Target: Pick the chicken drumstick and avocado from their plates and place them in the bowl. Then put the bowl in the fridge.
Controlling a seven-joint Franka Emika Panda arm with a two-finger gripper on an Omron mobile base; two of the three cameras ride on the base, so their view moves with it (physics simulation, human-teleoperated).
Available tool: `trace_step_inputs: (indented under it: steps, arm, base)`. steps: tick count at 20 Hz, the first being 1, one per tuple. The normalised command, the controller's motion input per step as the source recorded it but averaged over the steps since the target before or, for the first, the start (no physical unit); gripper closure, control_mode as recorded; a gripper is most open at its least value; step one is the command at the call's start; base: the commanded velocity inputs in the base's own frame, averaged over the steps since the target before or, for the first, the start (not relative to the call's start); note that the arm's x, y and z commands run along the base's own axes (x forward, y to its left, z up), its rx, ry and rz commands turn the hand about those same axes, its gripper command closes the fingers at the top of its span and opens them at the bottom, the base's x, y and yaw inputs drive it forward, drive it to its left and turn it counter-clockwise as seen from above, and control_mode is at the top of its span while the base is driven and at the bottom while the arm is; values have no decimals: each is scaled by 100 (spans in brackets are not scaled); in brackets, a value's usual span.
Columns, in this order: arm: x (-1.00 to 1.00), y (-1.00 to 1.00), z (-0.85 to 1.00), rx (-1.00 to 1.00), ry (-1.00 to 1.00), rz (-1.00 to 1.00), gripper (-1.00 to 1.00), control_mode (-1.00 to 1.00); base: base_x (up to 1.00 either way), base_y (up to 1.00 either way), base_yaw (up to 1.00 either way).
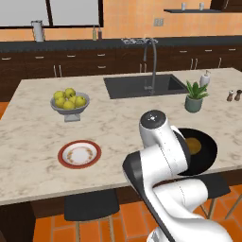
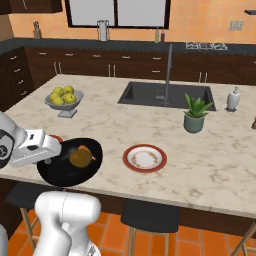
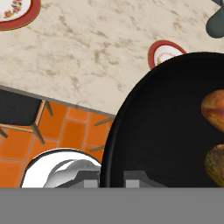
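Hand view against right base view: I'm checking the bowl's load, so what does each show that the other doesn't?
Hand view alone: how the round black bowl juts past the marble counter's edge.

Right base view alone: the dark sink and grey footed bowl of yellow-green fruits.

Both: the bowl holding the golden-orange chicken drumstick and dark brown-green avocado, plus an empty red-rimmed plate.
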Motion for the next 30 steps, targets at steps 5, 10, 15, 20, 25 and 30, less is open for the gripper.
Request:
trace_step_inputs:
  steps: [5,10,15,20,25,30]
  arm:
    - [0,0,0,0,0,0,100,100]
    - [0,0,0,0,0,0,100,100]
    - [0,0,0,0,0,0,100,100]
    - [0,0,0,0,0,0,100,100]
    - [0,0,0,0,0,0,100,100]
    - [0,0,0,0,0,0,100,100]
  base:
    - [-76,0,0]
    - [-97,-12,-6]
    - [0,6,-94]
    - [1,2,-92]
    - [61,-80,-49]
    - [100,-100,-4]
